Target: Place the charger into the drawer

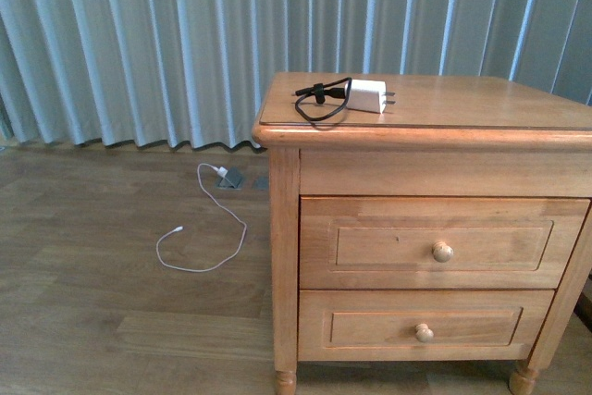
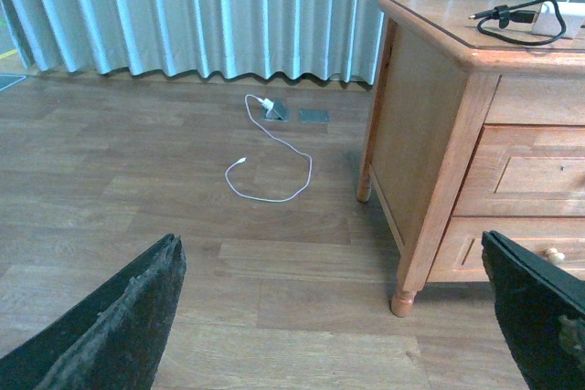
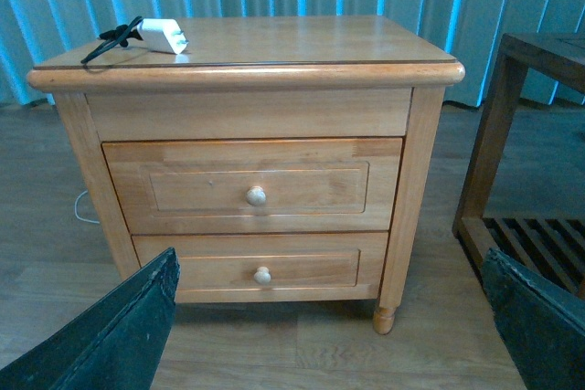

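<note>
Our left gripper (image 2: 329,242) and right gripper (image 3: 329,258) gape, empty. The charger (image 1: 367,95) lies near the left edge of the nightstand top (image 1: 481,104), long axis along the front edge, above both; we judge the left arm nearer. The drawer (image 1: 442,242) is shut.

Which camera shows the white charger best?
The front view: the charger shows whole from above, prongs and looped black cable clear. The right wrist view sees it low, the loop flattened; the left wrist view crops its plug at the edge.
</note>
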You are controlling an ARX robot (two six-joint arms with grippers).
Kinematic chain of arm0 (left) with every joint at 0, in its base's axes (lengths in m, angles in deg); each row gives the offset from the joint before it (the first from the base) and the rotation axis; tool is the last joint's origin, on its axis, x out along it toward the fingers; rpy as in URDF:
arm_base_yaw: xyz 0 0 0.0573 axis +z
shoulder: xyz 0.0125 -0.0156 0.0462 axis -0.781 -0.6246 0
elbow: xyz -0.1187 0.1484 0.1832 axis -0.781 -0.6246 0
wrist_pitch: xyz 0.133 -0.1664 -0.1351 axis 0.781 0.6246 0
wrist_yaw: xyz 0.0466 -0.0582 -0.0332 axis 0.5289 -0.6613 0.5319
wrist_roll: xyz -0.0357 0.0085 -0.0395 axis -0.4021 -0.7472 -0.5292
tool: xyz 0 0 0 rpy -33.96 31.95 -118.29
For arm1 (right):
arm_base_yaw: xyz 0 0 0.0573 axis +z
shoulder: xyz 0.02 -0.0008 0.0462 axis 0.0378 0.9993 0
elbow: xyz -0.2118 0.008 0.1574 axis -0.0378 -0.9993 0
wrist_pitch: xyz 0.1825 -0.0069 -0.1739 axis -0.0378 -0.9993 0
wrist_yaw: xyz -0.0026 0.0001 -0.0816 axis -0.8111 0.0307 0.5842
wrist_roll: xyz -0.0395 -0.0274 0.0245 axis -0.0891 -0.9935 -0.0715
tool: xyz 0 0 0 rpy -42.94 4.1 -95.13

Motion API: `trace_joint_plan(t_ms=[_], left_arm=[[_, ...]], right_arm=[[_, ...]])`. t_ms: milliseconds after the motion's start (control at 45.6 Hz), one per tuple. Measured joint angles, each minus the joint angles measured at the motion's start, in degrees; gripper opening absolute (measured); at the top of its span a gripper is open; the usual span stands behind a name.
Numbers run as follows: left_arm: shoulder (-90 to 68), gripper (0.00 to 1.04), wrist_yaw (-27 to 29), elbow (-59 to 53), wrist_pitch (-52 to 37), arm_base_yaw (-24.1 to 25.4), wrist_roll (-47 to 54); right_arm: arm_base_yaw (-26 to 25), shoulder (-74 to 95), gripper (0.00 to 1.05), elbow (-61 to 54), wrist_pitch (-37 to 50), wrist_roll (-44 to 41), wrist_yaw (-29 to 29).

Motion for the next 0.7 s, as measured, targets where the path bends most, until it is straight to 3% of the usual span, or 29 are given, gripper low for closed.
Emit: trace_joint_plan(t_ms=[701], left_arm=[[0.0, 0.99, 0.0, 0.0, 0.0, 0.0, 0.0]], right_arm=[[0.0, 0.0, 0.96, 0.0, 0.0, 0.0, 0.0]])
